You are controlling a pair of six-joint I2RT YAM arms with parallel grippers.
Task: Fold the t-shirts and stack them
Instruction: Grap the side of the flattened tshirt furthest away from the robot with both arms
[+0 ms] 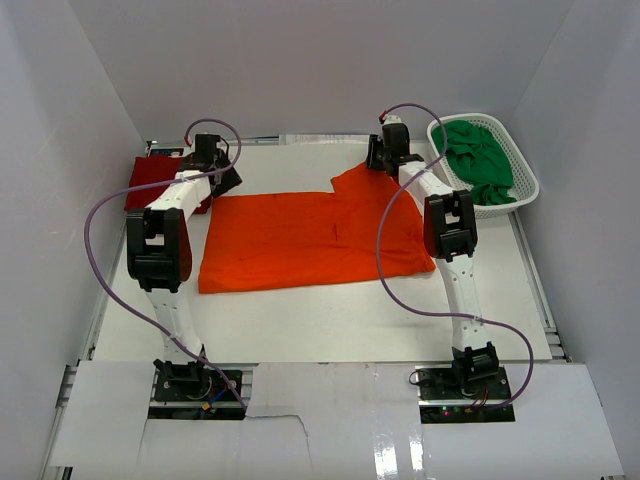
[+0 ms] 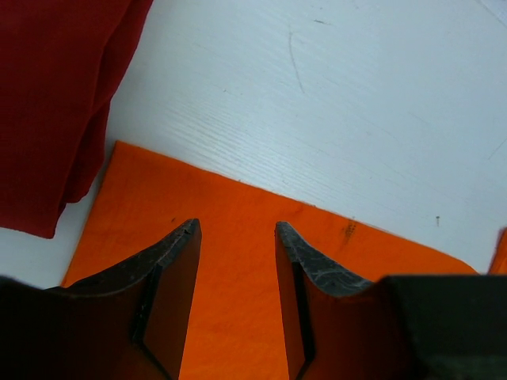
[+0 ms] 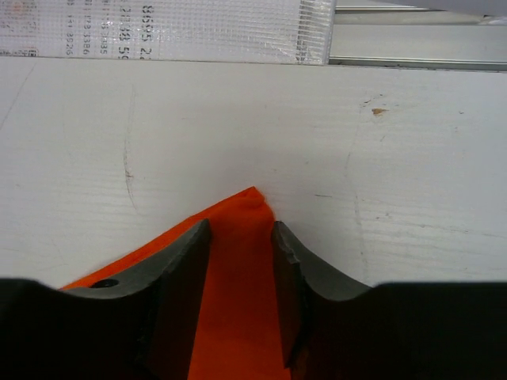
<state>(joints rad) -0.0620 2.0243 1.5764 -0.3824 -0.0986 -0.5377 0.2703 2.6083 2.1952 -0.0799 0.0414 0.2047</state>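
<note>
Lying flat mid-way on the table [image 1: 300, 320], the orange t-shirt [image 1: 310, 240] is spread wide, w/ one flap poking toward 1 o'clock. L gripper [image 2: 236, 226] is over the shirt's 10 o'clock corner, fingers spread, orange cloth showing btwn them, not pinched. R gripper [image 3: 242, 224] is at the 1 o'clock tip, fingers likewise apart, straddling the pointed cloth corner. Dark red t-shirt [image 1: 150, 180] is folded at the table's 10 o'clock, just beside L gripper. Green t-shirt [image 1: 480, 160] is heaped in the white mesh basket [image 1: 525, 190] at 2 o'clock.
</note>
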